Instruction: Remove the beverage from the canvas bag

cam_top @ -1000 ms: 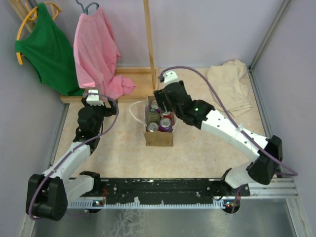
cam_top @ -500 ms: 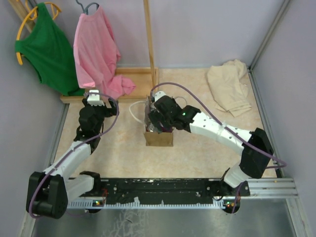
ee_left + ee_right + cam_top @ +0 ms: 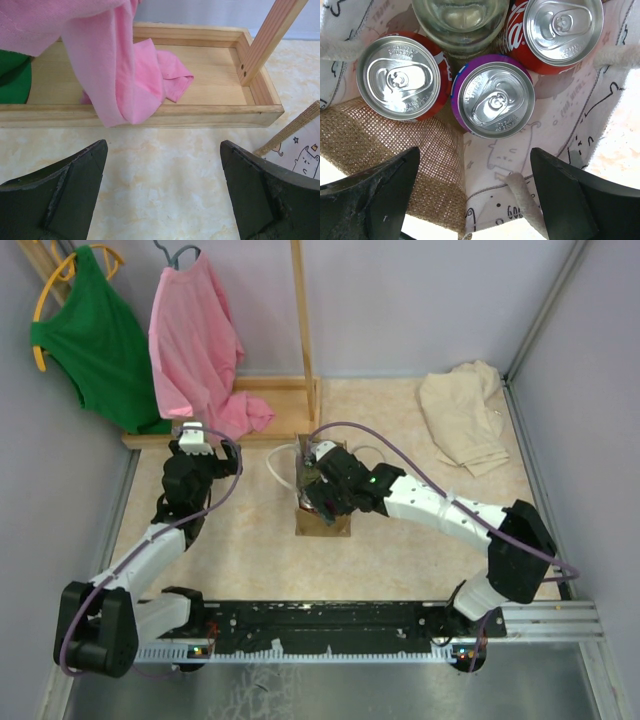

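Straight ahead of the right gripper [image 3: 475, 165], just past its fingertips, sits a purple can [image 3: 492, 97], lid facing the wrist camera. It stands upright in the canvas bag [image 3: 390, 160], so its long axis runs along the gripper's line of approach, not across it. It's centred between the two fingers, slightly toward the right one.

Packed round it, all touching or nearly so:
- a red can [image 3: 400, 77] ahead-left
- a second red can [image 3: 562, 27] ahead-right
- a clear bottle [image 3: 460, 17] furthest ahead

Bag mouth is open. The burlap wall lies by the left finger, the printed lining and a white rope handle [image 3: 525, 200] by the right finger.

Right gripper: fingers spread wide, nothing between them, no contact with any can yet. The spread looks wider than one can. Likely pick is the purple can, since it's the one lined up. The tight part is getting the fingers down past the neighbouring cans.

Left gripper [image 3: 162, 160] is also spread and empty, well off to the side of the bag. It faces a wooden tray [image 3: 150, 115] and a pink shirt [image 3: 125, 75], with only a bag corner at its right edge. Right arm is clearly the nearer one.
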You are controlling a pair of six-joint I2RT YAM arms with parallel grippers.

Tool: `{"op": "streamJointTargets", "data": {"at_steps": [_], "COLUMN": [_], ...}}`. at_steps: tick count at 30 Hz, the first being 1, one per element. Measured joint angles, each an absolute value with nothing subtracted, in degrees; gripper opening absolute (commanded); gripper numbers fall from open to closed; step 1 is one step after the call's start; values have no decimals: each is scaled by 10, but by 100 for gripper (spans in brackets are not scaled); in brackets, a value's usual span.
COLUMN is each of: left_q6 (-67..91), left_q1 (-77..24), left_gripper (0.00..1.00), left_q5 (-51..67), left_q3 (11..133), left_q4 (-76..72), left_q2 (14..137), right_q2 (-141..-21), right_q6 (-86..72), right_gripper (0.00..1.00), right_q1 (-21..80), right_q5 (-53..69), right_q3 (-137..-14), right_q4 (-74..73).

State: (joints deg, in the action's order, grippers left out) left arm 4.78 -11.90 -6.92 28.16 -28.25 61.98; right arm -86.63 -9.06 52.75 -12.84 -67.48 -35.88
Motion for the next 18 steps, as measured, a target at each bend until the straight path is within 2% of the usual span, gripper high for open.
{"op": "streamJointTargets", "data": {"at_steps": [4,8,18], "left_q6": [49,50,49], "left_q1": [-119,-119,-119], "left_gripper": [100,100,100], "left_q5": [-69,-69,-72], "left_q3": [282,285,286], "left_q4": [-282,-283,-283], "left_q2": [622,622,622], "right_q2": [-869,-889,-938], "right_q6": [-89,-81,-51], "right_gripper": [89,81,73], "right_q1": [528,528,527], "right_q5": [-138,-159,-195], "right_q3": [-675,-676,-696], "right_q4": [-354,-344,-328]}}
